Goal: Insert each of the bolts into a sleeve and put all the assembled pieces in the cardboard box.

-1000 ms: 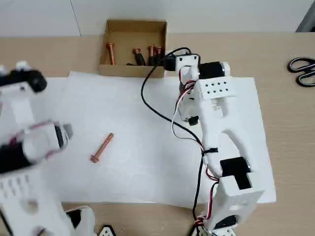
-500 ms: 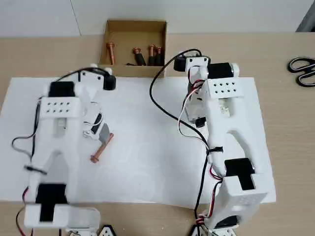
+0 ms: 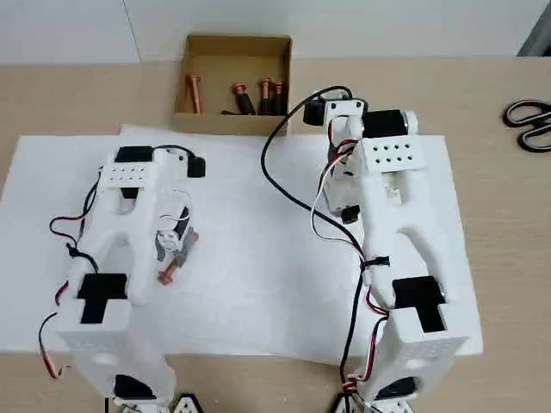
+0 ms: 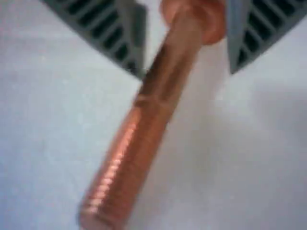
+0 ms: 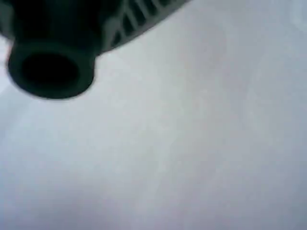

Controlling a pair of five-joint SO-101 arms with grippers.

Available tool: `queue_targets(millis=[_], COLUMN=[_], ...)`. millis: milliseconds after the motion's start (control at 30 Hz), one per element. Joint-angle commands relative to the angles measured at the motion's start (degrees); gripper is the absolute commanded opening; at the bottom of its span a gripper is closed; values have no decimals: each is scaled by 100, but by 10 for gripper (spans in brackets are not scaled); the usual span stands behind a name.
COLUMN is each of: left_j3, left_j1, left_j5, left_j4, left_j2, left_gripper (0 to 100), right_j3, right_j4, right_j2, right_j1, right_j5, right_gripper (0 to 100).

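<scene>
A copper bolt (image 3: pixel 176 261) lies on the white sheet (image 3: pixel 258 258) at the left. My left gripper (image 3: pixel 178 242) is low over it. In the left wrist view the bolt (image 4: pixel 144 129) runs between the two grey fingers (image 4: pixel 110 33), which stand open on either side of its head end. My right gripper (image 3: pixel 346 206) hangs over the sheet's right half, shut on a black sleeve (image 5: pixel 50 67) whose open bore faces the camera. The cardboard box (image 3: pixel 194 125) sits at the back with several bolts inside, some in black sleeves.
Scissors (image 3: pixel 529 122) lie on the wooden table at the far right. Black and red cables loop from the right arm across the sheet near the box's front right corner.
The left arm swung in from the left edge and came down over the bolt, fingers now straddling it. The right arm shifted slightly right, then held still with the sleeve.
</scene>
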Motion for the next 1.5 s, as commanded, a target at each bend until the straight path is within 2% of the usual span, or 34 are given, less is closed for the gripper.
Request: queue_targets(millis=[0,300,533,800,1033,1233,1467], left_j3=[-215,-215,-400,-470,-435,-426,-426], left_j1=[53,62,62,62,62,62,70], left_j5=[53,53,9,-967,-2743,-4756,-6224], left_j4=[-70,-70,97,79,-334,-958,-1459], left_j2=[79,422,-9,-1565,-1969,-1952,-914], left_gripper=[40,6,6,6,6,6,6], right_j3=[-18,-18,-18,-18,-35,-26,-9], right_j4=[48,48,48,48,48,66,127], right_j2=[-382,-356,-374,-391,-400,-400,-813], right_j1=[40,40,40,110,690,1015,1262], right_j5=[44,44,44,44,44,44,44], right_gripper=[4,4,4,4,4,4,4])
